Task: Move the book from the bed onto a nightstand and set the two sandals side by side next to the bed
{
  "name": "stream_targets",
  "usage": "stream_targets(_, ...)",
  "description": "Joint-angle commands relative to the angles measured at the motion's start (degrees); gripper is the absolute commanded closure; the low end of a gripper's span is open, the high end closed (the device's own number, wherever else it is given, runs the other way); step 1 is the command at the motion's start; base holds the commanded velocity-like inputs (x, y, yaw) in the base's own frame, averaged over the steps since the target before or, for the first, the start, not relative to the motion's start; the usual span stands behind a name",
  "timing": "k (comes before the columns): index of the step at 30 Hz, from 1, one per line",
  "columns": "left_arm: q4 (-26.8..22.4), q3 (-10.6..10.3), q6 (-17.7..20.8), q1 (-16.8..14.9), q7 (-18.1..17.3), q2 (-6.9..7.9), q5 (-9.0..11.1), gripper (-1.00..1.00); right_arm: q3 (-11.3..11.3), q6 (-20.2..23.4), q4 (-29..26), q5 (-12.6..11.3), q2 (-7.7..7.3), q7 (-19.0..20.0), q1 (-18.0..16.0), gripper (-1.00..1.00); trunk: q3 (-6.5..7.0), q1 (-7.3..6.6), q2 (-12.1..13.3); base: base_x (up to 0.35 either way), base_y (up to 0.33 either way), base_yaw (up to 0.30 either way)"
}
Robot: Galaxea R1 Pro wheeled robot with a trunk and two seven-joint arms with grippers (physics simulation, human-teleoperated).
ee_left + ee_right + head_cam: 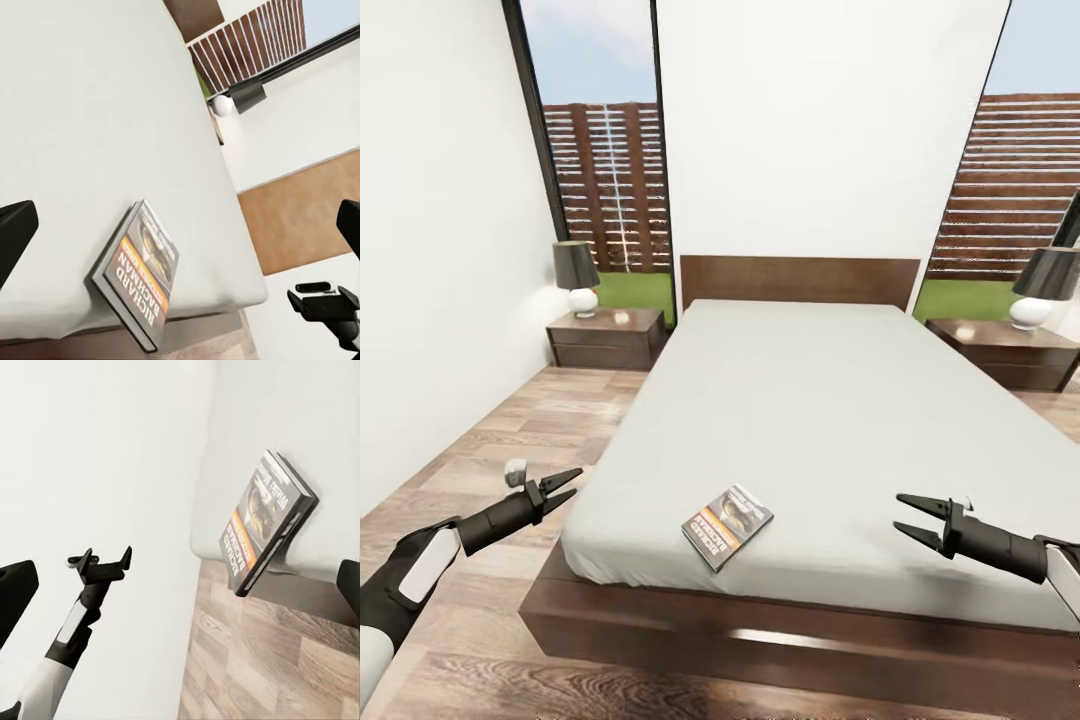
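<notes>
Book [727, 526] flat near bed [830, 400] foot edge, between my tools, long axis diagonal. Left tool [567, 487] slightly nearer; right tool [907, 518] farther. Both spread, empty.

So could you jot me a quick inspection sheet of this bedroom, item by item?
Surface: pale grey mattress bed, low dark brown frame.
Job's things: dark paperback book with orange band lies near the bed's foot edge; dark brown two-drawer nightstand either side; sandals: nothing seen.
Clutter: black-shaded lamp on each nightstand.
Grippers: left gripper open, empty; right gripper open, empty.
Cables: nothing seen.
Surroundings: white walls, wood-plank floor, windows onto a slatted fence.
</notes>
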Motion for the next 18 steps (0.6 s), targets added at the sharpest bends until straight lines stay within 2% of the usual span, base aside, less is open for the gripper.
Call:
stream_targets(1, 0.01, 0.03, 0.37, -0.04, -0.04, 0.01, 0.25, -1.00, -0.02, 0.27, 0.04, -0.03, 0.00, 0.11, -0.03, -1.00, -0.05, -0.02, -0.03, -0.048, 0.000, 0.001)
stream_targets(10, 0.01, -0.01, 0.30, -0.03, 0.29, -0.01, 0.20, -1.00, -0.10, -0.67, 1.68, -0.03, -0.01, 0.10, -0.03, -1.00, -0.05, -0.02, -0.03, -0.010, 0.000, 0.000)
stream_targets(13, 0.01, -0.01, 0.29, -0.02, 0.29, -0.02, 0.22, -1.00, -0.11, -10.49, 5.97, -0.06, -0.03, 0.19, -0.03, -1.00, -0.05, -0.02, -0.03, 0.000, 0.000, 0.000)
stream_targets(17, 0.01, -0.01, 0.30, -0.04, 0.23, -0.01, 0.25, -1.00, -0.11, -18.21, 9.21, -0.11, -0.04, 0.34, -0.03, -1.00, -0.05, -0.02, -0.03, 0.000, 0.000, 0.000)
stream_targets(18, 0.01, -0.01, 0.30, -0.03, 0.23, -0.02, 0.25, -1.00, -0.11, -18.68, 9.45, -0.11, -0.04, 0.35, -0.03, -1.00, -0.05, -0.02, -0.03, 0.000, 0.000, 0.000)
